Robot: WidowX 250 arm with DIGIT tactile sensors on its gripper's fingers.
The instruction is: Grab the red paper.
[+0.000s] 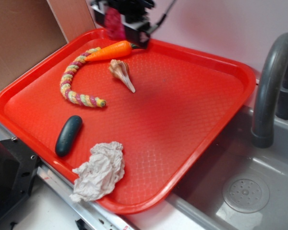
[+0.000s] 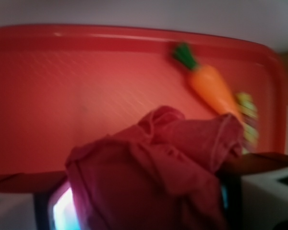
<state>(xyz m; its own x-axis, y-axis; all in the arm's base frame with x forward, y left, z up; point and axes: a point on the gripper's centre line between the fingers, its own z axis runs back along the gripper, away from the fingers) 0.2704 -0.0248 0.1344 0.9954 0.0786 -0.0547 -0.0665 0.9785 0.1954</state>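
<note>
The red paper [image 1: 114, 24] is a crumpled crimson wad held up above the far edge of the red tray [image 1: 182, 120]. My gripper [image 1: 121, 26] is shut on it at the top of the exterior view. In the wrist view the red paper [image 2: 153, 172] fills the lower middle, wedged between my two fingers [image 2: 271, 191], well clear of the tray floor.
On the tray lie an orange toy carrot [image 1: 113, 50], a multicoloured rope [image 1: 74, 81], a seashell [image 1: 121, 72], a dark oblong object [image 1: 68, 135] and an off-white paper wad [image 1: 100, 171]. A grey sink [image 1: 240, 191] with a faucet [image 1: 271, 86] sits to the right.
</note>
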